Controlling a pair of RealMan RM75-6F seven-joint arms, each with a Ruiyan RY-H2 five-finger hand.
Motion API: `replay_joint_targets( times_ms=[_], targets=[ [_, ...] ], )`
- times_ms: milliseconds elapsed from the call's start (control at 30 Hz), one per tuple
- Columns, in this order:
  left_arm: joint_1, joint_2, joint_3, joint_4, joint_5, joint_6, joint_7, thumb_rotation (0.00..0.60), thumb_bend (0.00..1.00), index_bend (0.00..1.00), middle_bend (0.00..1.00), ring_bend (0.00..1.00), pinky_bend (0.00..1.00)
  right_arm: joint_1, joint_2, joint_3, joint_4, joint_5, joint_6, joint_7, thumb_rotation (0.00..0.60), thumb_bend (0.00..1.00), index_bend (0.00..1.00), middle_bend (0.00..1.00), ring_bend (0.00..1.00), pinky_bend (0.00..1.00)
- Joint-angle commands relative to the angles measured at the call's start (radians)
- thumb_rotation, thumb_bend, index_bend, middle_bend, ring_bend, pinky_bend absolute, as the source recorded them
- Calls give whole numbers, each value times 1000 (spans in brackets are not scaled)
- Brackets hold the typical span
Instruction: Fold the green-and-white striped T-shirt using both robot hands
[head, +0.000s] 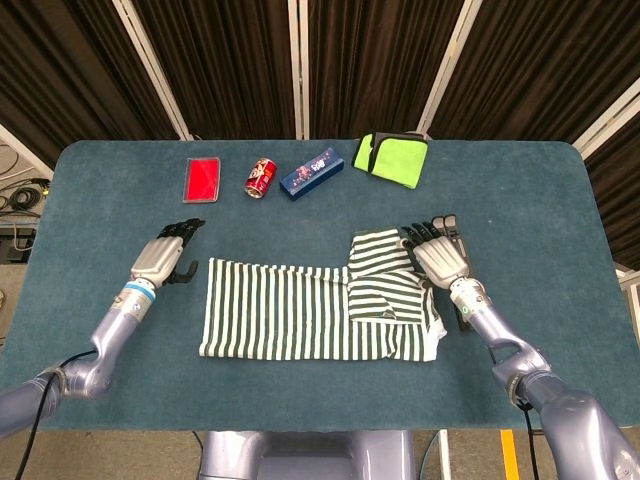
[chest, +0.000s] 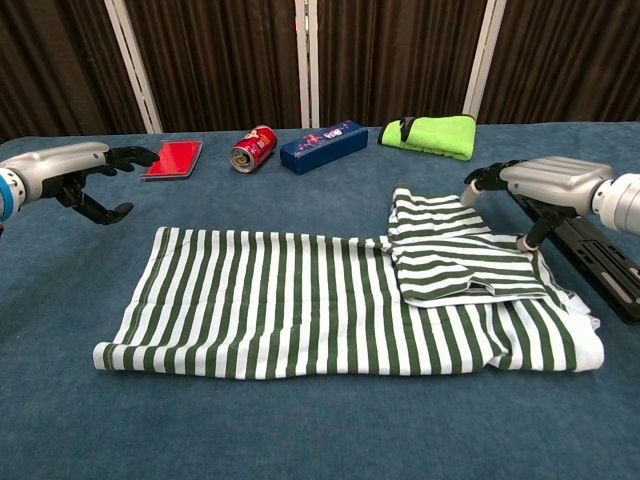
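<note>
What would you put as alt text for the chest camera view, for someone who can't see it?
A green-and-white striped T-shirt lies flat on a blue table, one sleeve folded over its right side. The left hand hovers open beyond the shirt's left edge; the right hand is at the folded sleeve. A flat red case, a can, a blue box and a lime cloth line the back.

Even, bright overhead light, soft faint shadows, both views sharp, dark backdrop without glare
</note>
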Motion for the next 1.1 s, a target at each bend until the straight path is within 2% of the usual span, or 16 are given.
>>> replay_joint_targets(
  times_ms=[33, 433, 600, 933, 1100],
  targets=[
    [3, 9, 1, -11, 7, 6, -4, 600, 589, 0, 0, 0, 0, -1, 7, 5, -15, 7, -5, -20, 600, 0, 36, 2, 0, 0],
    [13, 40, 7, -50, 19, 24, -2, 600, 589, 0, 0, 0, 0, -10, 65, 11, -105, 19, 1, -181, 600, 0, 35, 0, 0, 0],
    [18, 54, 8, -67, 23, 30, -4, 600, 590, 0, 0, 0, 0, -18, 97, 10, -147, 22, 8, -207, 600, 0, 35, 0, 0, 0],
    [30, 96, 14, -101, 32, 61, 26, 600, 590, 0, 0, 0, 0, -58, 199, -19, -254, -5, 68, -247, 600, 0, 36, 0, 0, 0],
    [73, 148, 32, -143, 23, 152, 129, 600, 590, 0, 0, 0, 0, -70, 313, -12, -381, -14, 119, -281, 600, 0, 48, 0, 0, 0]
  ],
)
